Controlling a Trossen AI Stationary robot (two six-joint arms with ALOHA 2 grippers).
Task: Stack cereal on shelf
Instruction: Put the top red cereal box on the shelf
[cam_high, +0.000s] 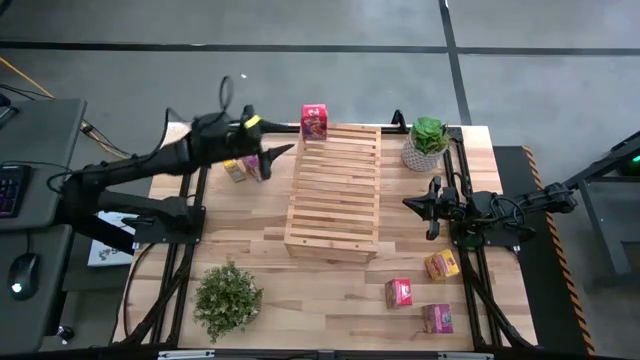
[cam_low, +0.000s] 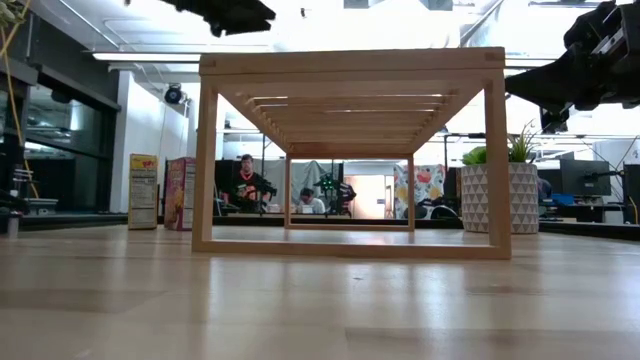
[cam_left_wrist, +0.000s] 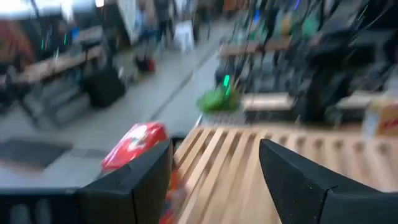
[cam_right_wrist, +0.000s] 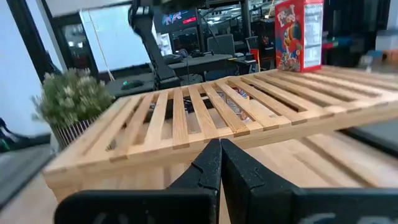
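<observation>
The light-wood slatted shelf (cam_high: 333, 190) stands mid-table. One red cereal box (cam_high: 314, 121) stands upright on its far left corner, and shows in the right wrist view too (cam_right_wrist: 300, 34). A yellow box (cam_low: 143, 191) and a pink box (cam_low: 180, 193) stand on the table left of the shelf. Three more boxes, yellow (cam_high: 442, 265), red (cam_high: 399, 292) and pink (cam_high: 437, 318), lie on the table near the right front. My left gripper (cam_high: 283, 151) hovers open above the shelf's left edge, just short of the red box (cam_left_wrist: 134, 146). My right gripper (cam_high: 412, 203) waits shut to the right of the shelf.
A potted plant in a white patterned pot (cam_high: 427, 142) stands by the shelf's far right corner. A bushy plant (cam_high: 228, 297) sits near the table's left front. Bare planks (cam_high: 330, 290) lie in front of the shelf. People sit in the room behind (cam_low: 245, 185).
</observation>
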